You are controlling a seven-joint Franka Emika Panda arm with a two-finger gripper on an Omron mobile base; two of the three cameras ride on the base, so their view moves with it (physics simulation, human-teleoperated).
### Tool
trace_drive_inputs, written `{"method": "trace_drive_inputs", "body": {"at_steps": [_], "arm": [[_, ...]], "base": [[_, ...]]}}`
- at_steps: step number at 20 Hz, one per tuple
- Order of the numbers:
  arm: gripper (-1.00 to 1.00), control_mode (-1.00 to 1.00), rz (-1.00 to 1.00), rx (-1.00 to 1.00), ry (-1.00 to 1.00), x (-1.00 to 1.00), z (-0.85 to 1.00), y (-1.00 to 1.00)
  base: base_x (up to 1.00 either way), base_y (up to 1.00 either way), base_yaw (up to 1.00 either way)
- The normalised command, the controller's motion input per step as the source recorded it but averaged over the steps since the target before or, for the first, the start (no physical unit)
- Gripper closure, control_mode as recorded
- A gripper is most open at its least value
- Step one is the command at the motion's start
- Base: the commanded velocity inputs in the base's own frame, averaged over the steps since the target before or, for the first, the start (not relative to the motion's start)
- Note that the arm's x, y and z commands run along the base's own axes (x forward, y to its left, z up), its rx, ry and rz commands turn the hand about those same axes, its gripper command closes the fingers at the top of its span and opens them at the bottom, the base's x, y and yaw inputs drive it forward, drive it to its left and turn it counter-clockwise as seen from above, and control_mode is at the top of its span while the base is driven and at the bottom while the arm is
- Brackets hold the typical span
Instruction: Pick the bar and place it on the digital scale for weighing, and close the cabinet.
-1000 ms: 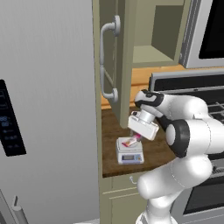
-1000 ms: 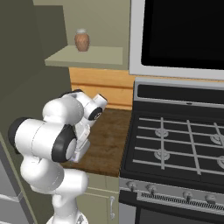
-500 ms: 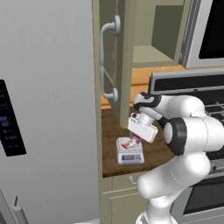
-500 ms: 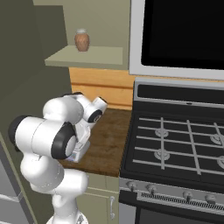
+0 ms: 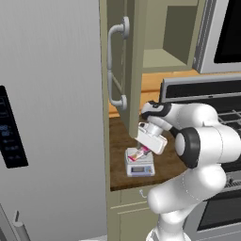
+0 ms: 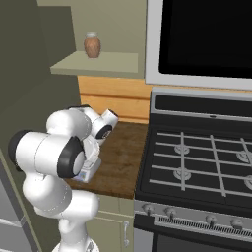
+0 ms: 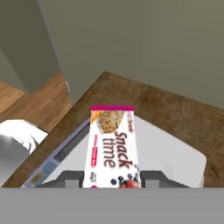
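My gripper (image 5: 147,147) is shut on the bar (image 7: 111,144), a pink and white wrapper printed "Snack time" that sticks out from between the fingertips (image 7: 70,177). The bar (image 5: 140,152) hangs tilted just over the digital scale (image 5: 140,167), whose white platform (image 7: 170,153) lies right under it on the wooden counter. Whether the bar touches the platform I cannot tell. The olive cabinet door (image 5: 117,56) stands open above the scale, its curved grey handle (image 5: 112,66) facing left. In the right base view my arm hides most of the scale (image 6: 88,173).
The grey refrigerator (image 5: 52,117) walls off the left. A stove (image 6: 197,162) sits to the right of the counter, with the microwave (image 6: 206,39) above it. A brown jar (image 6: 91,45) stands on the open cabinet's shelf.
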Motion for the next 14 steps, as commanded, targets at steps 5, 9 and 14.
{"method": "trace_drive_inputs", "body": {"at_steps": [5, 9, 14], "arm": [[1.0, -1.0, 0.0, 0.0, -0.06, 0.13, -0.13, 0.0], [-1.0, -1.0, 0.0, 0.0, -0.09, 0.01, -0.29, 0.0], [-1.0, -1.0, 0.0, 0.0, -0.04, -0.01, -0.06, 0.0]], "base": [[0.0, 0.0, 0.0], [0.0, 0.0, 0.0], [0.0, 0.0, 0.0]]}}
